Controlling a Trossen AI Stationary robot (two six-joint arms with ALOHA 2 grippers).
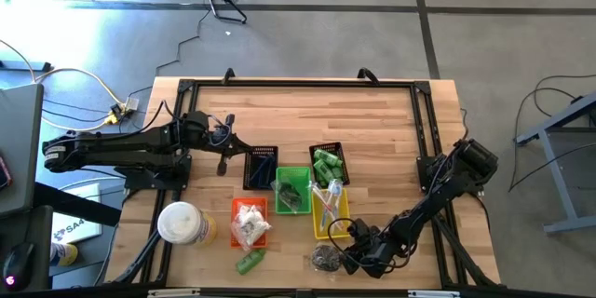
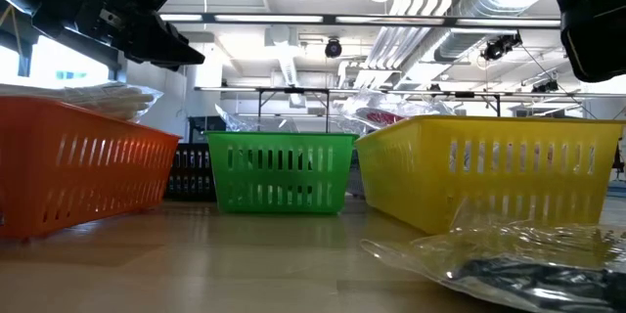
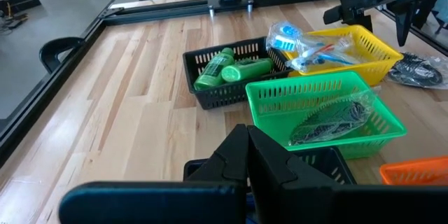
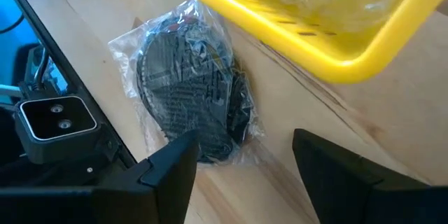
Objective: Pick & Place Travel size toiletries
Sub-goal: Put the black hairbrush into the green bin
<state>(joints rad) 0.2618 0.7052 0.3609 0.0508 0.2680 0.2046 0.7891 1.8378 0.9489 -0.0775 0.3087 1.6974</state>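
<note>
Seen from above, the left arm is stretched level across the wooden surface point(image 1: 372, 140) from its left edge, its elbow nearly straight, and the left claw point(image 1: 223, 160) is held shut and empty just left of a black basket point(image 1: 260, 168). A white-and-yellow round container point(image 1: 182, 223) stands near the front left corner. Beside it an orange basket point(image 1: 250, 223) is filled with clear-wrapped white pieces point(image 1: 251, 226), and a green tube point(image 1: 250, 262) lies loose on the wood in front of it. A green basket point(image 1: 292, 190) at the centre holds a dark netted item in clear wrap point(image 3: 330, 120). Behind and to its right, a second black basket point(image 1: 329, 164) is packed with green bottles point(image 1: 326, 167), and a yellow basket point(image 1: 331, 211) carries wrapped toothbrush-like sticks point(image 1: 328, 197). The right arm is folded down from its base at the right edge, forearm angled toward the front of the surface, wrist bent low. The right claw point(image 1: 348, 257) is poised with fingers spread wide and nothing gripped, just above a dark mesh piece in a clear bag point(image 4: 187, 108), which lies flat on the wood just in front of the yellow basket.
</note>
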